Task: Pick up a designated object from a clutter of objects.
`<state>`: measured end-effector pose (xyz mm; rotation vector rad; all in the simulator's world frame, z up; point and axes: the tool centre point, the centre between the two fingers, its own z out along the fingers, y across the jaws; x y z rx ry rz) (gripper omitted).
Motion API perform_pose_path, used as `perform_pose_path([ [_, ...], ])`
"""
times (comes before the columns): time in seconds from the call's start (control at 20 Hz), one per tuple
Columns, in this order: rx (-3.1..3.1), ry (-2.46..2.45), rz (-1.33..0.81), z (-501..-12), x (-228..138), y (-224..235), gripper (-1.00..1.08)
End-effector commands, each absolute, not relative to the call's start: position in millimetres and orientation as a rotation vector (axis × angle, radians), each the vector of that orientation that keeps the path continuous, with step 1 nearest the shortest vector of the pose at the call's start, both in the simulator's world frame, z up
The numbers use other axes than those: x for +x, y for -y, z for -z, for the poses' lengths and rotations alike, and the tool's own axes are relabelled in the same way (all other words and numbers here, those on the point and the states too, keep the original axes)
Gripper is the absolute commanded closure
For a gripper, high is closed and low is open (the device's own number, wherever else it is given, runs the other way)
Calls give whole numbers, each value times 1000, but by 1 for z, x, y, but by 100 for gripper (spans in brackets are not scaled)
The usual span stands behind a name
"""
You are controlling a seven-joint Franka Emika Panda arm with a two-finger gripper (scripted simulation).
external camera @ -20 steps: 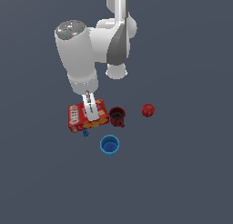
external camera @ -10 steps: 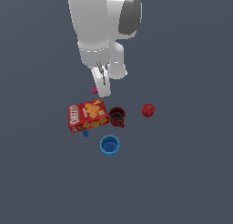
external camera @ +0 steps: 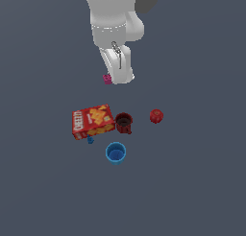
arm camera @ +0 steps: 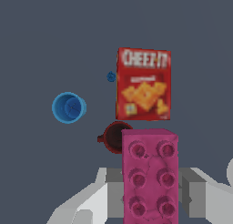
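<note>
Tool [arm camera: 150, 191] grips the pink brick [arm camera: 150, 173] aloft, at 12 o'clock above the cracker box [external camera: 92, 121].

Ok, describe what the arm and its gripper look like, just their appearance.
The arm is glossy white with bulky, rounded links and a dark grey patch at the upper joint. A thin dark line marks the white wrist housing. In the wrist view, the gripper shows blocky light-grey fingers. No cables or lettering are visible.

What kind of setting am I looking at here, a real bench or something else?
Likely a simulated test scene, not a real room: a featureless grey floor with no walls, flat-rendered clutter like the cracker box and blue cup, and the end effector gripping a pink brick.
</note>
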<state>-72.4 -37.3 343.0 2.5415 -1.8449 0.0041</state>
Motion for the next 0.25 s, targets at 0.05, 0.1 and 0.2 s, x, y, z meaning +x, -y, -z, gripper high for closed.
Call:
perform_pose_path([
  [0.05,2541,1845,-1,-351,-76,32,108],
  [0.1,2542,1845,-1,-352,-76,32,108],
  [0.2,2542,1845,-1,-353,-77,31,108],
])
